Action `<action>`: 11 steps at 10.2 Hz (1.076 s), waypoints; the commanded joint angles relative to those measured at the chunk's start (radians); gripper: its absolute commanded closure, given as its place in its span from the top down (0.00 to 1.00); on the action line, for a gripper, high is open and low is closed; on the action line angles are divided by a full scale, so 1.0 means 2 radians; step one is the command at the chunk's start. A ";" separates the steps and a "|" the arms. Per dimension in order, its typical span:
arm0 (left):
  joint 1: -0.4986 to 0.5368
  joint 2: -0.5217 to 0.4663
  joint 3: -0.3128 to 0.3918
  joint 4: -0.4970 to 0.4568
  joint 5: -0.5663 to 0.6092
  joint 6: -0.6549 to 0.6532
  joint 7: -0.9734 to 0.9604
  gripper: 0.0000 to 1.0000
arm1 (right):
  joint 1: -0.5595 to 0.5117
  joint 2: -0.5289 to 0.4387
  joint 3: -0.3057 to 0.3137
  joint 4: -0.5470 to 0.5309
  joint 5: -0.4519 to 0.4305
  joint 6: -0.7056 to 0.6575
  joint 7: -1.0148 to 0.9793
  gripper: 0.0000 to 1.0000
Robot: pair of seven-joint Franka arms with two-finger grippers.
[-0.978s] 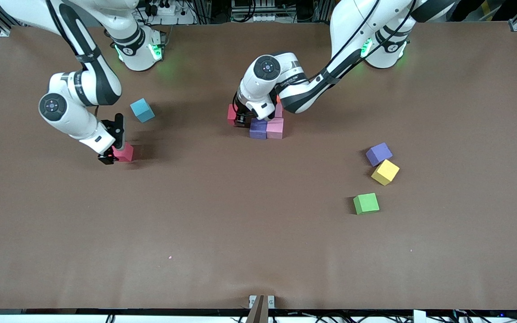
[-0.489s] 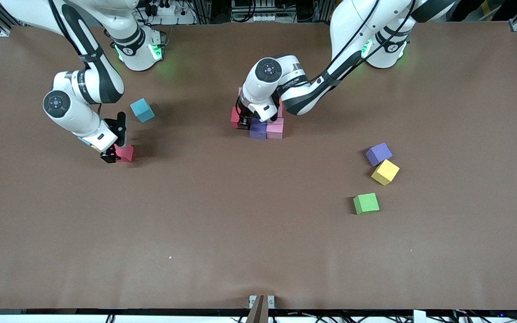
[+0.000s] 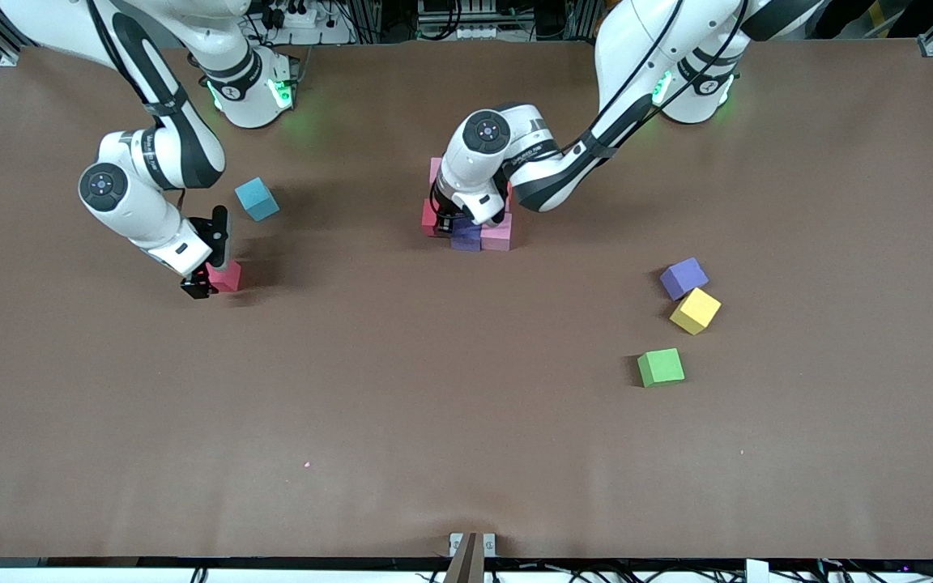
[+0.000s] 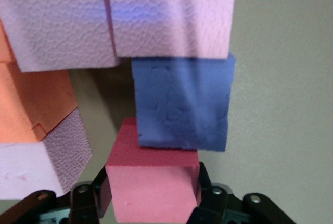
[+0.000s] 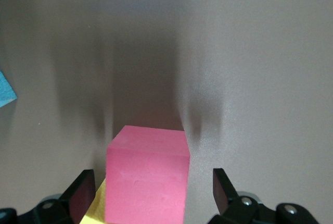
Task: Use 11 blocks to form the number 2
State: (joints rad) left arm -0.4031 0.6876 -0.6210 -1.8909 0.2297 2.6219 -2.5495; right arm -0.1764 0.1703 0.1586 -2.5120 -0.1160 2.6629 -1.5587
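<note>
The blocks form a cluster mid-table: pale pink blocks (image 3: 497, 231) (image 4: 171, 15), a purple one (image 3: 466, 236) (image 4: 179, 104) and an orange one (image 4: 31, 104). My left gripper (image 3: 444, 220) (image 4: 152, 190) is shut on a red block (image 3: 431, 217) (image 4: 153, 198), low beside the purple one. A second red block (image 3: 226, 277) (image 5: 148, 182) sits toward the right arm's end. My right gripper (image 3: 202, 280) (image 5: 152, 190) is open around it, with gaps on both sides. A yellow block's edge (image 5: 96, 208) shows beside it.
Toward the left arm's end lie another purple block (image 3: 683, 278), a yellow block (image 3: 695, 311) and a green block (image 3: 661, 367). A light-blue cube (image 3: 257, 199) (image 5: 6, 89) sits farther from the front camera than the second red block.
The left gripper has carried its red block a little toward the purple block. The right arm has barely moved and stays open around its block.
</note>
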 commanded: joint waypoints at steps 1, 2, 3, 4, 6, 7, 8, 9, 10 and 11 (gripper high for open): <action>-0.007 0.002 0.010 0.000 0.012 0.010 -0.014 0.65 | -0.017 0.008 0.002 -0.009 0.010 0.020 -0.015 1.00; -0.009 0.002 0.012 0.000 0.012 0.010 -0.014 0.66 | -0.017 0.008 0.002 -0.010 0.010 0.020 -0.013 1.00; -0.010 0.002 0.012 0.001 0.012 0.010 -0.014 0.66 | -0.020 0.014 0.002 -0.010 0.015 0.020 -0.010 1.00; -0.011 0.003 0.012 0.001 0.012 0.010 -0.015 0.66 | -0.020 0.015 0.003 -0.010 0.020 0.019 -0.010 1.00; -0.012 0.006 0.013 0.005 0.012 0.011 -0.015 0.72 | -0.018 0.015 0.003 -0.010 0.021 0.019 -0.008 1.00; -0.017 0.009 0.014 0.007 0.012 0.013 -0.020 0.94 | -0.016 0.015 0.003 -0.009 0.022 0.019 -0.007 1.00; -0.022 0.009 0.023 0.009 0.012 0.012 -0.022 1.00 | -0.014 0.015 0.003 -0.009 0.021 0.019 -0.007 1.00; -0.030 0.006 0.034 0.012 0.013 0.012 -0.022 1.00 | -0.014 0.015 0.003 -0.009 0.021 0.019 -0.006 1.00; -0.029 0.001 0.037 0.013 0.013 0.011 -0.021 1.00 | -0.014 0.015 0.004 -0.008 0.022 0.016 0.002 0.94; -0.026 -0.004 0.036 0.017 0.012 0.011 -0.023 1.00 | -0.012 0.015 0.004 -0.008 0.022 0.014 0.018 0.85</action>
State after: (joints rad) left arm -0.4464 0.6973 -0.5614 -1.8725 0.2297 2.6404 -2.5591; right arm -0.1977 0.2042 0.1570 -2.5145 -0.0938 2.6737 -1.5422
